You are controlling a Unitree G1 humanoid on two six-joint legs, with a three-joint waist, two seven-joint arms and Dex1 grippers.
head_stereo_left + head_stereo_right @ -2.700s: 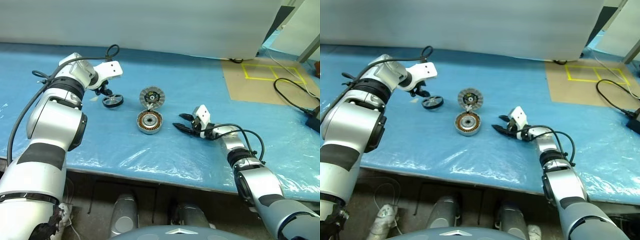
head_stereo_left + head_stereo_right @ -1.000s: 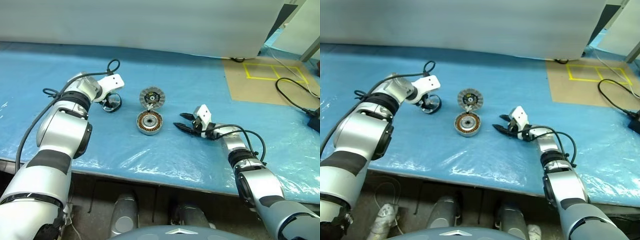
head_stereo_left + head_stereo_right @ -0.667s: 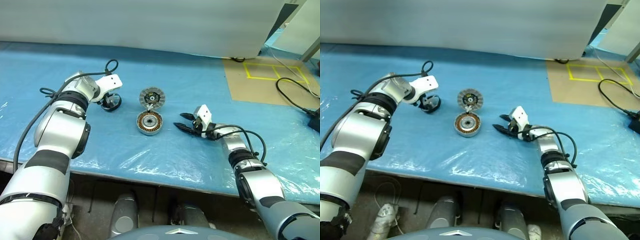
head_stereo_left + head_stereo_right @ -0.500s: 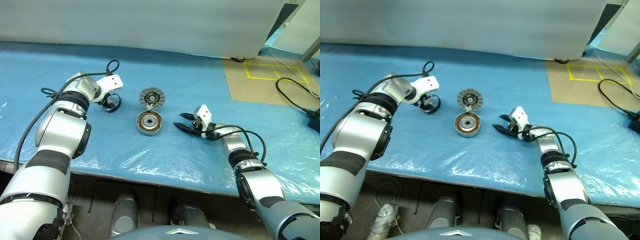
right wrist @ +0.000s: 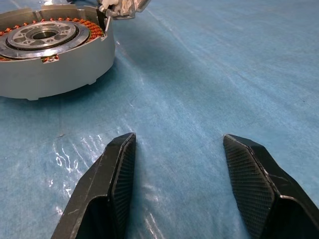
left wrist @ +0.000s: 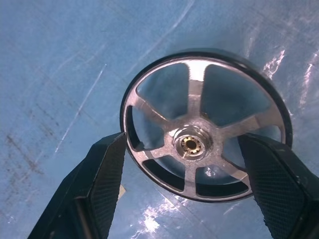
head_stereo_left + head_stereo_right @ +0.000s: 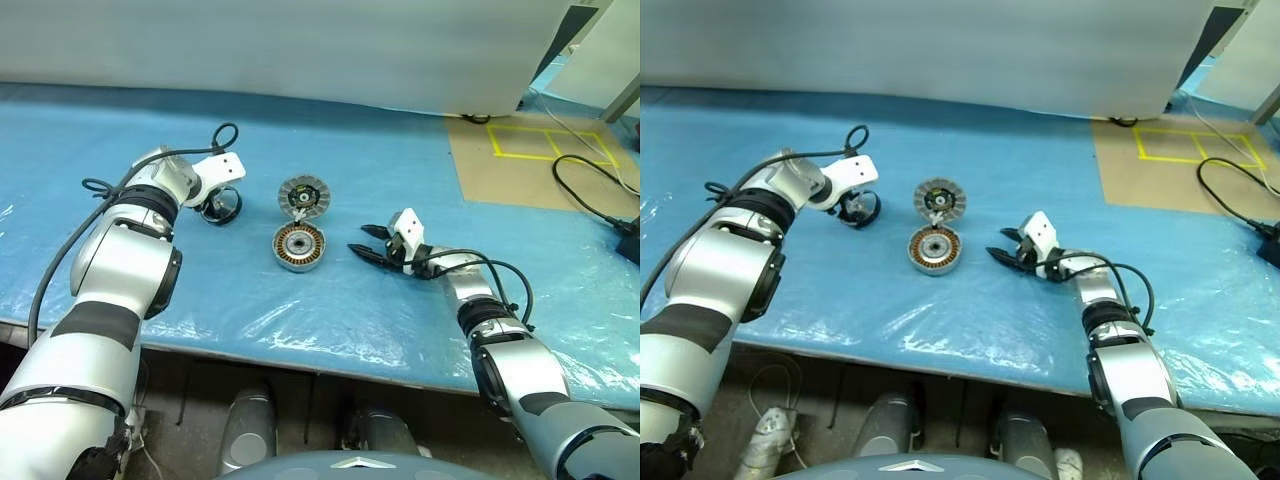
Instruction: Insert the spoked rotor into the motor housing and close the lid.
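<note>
Spoked rotor: bright machined metal spokes and hub, slightly scuffed, inside a dark glossy rim. Motor housing: matt grey metal wall, polished metal centre, copper-coloured windings. Lid: dull silver-grey metal. Counter: covered with blue, finely textured sheet under glossy, wrinkled clear film. Left claw and right claw: black fingers with matt, cross-hatched pads.

A spoked rotor is tipped up over a blue-covered table. The left pincer straddles it, fingers spread wide at its rim.
</note>
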